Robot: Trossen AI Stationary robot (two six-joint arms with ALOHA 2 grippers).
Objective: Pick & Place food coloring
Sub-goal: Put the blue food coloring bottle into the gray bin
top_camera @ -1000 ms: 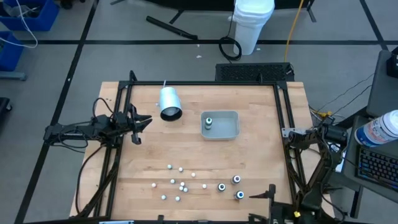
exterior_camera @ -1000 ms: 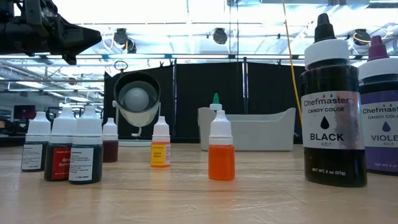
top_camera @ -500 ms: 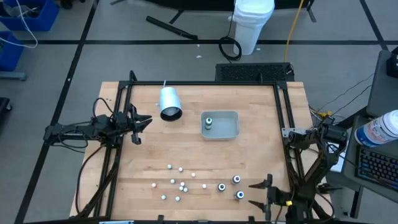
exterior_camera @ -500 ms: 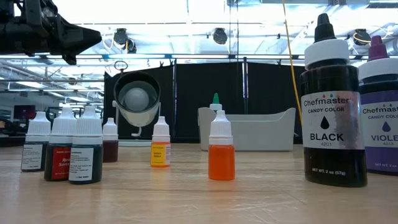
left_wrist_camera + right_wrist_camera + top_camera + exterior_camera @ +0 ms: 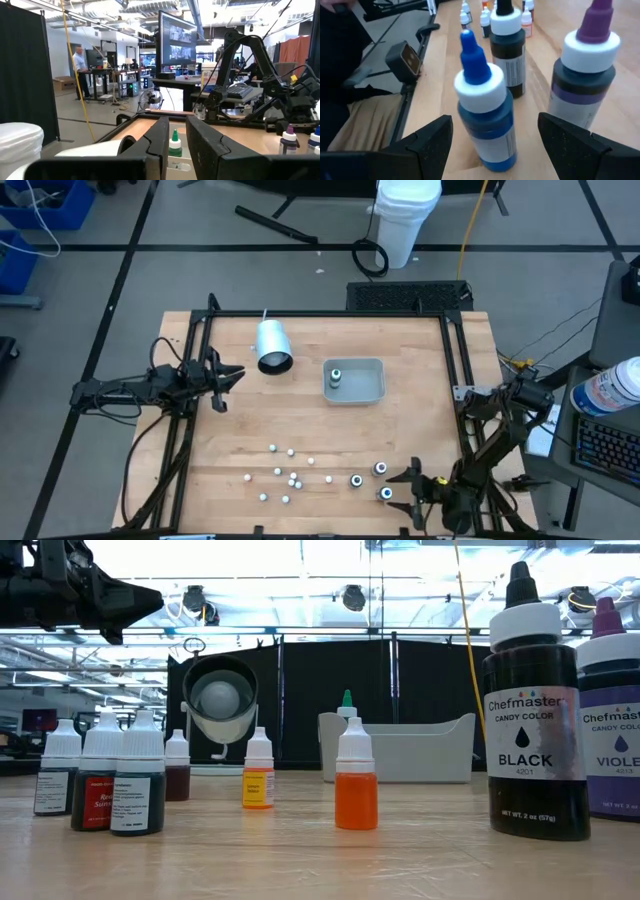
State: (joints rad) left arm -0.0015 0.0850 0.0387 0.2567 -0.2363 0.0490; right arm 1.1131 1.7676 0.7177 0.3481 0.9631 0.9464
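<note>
The food coloring bottles stand upright on the wooden table. Three large ones are near the front right: blue-topped (image 5: 485, 120) (image 5: 386, 494), black-topped (image 5: 507, 50) (image 5: 535, 720) and purple-topped (image 5: 585, 75) (image 5: 610, 720). Several small white-capped ones (image 5: 288, 478) (image 5: 100, 785) stand to their left. My right gripper (image 5: 408, 488) (image 5: 492, 150) is open and low over the table. Its fingers (image 5: 427, 145) reach in from the right on either side of the blue-topped bottle, short of touching it. My left gripper (image 5: 225, 377) (image 5: 179, 142) waits raised at the left edge with a narrow gap between its fingers and nothing in it.
A grey tray (image 5: 372, 385) (image 5: 420, 750) at centre back holds one green-tipped bottle (image 5: 336, 376) (image 5: 174, 142). A white lamp stands to the tray's left. Black frame rails (image 5: 455, 360) run along both table sides.
My right gripper has come down from over the table's near right corner and gone left toward the blue-topped bottle, rolling as it went. Its fingers have stayed open. No bottle has moved.
</note>
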